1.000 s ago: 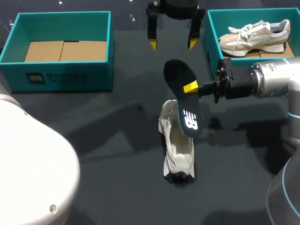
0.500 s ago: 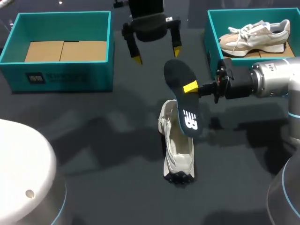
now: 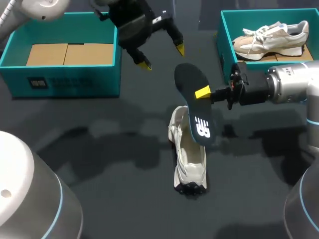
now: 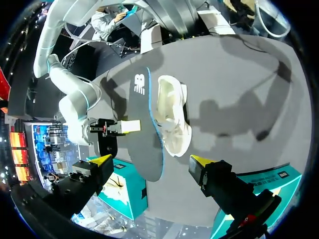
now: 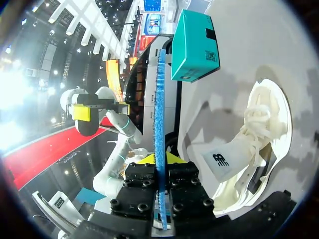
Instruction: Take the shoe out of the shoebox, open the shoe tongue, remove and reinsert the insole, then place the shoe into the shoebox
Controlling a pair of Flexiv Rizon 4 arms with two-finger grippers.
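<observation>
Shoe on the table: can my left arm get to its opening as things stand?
Probably not cleanly: the insole, held in the right tool, hangs over the shoe at its far end, between it and the open left tool.

Black insole [image 3: 195, 107] with white logo, cream shoe [image 3: 189, 159], teal shoebox [image 3: 102, 82].

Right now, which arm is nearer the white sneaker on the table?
Right. The right arm holds the black insole above the sneaker; the left arm hangs back by the left teal box.
</observation>
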